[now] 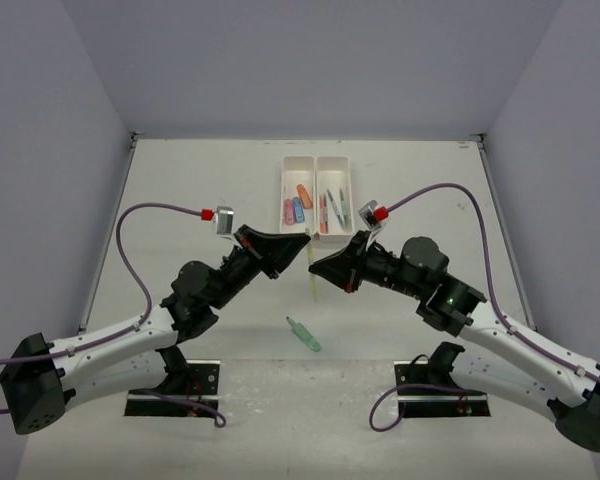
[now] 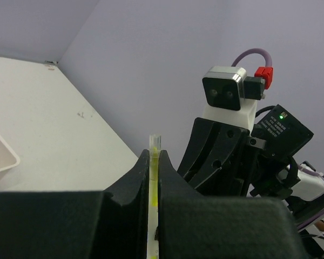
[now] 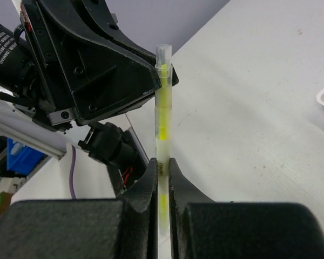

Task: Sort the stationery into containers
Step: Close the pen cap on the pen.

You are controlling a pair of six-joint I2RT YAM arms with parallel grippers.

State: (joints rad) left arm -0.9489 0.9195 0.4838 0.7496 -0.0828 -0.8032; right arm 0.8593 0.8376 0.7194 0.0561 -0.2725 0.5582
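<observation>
Off-white tabletop [image 1: 200,180], white two-compartment tray [image 1: 316,170] at upper centre, green pen [image 1: 304,334] lying at lower centre, black base plates [image 1: 145,403] along the bottom.

A clear pen [image 3: 163,116] with a yellow core is seen; the tray [image 1: 317,170] is white, and the piece [image 1: 304,334] nearer than the tray is green.
</observation>
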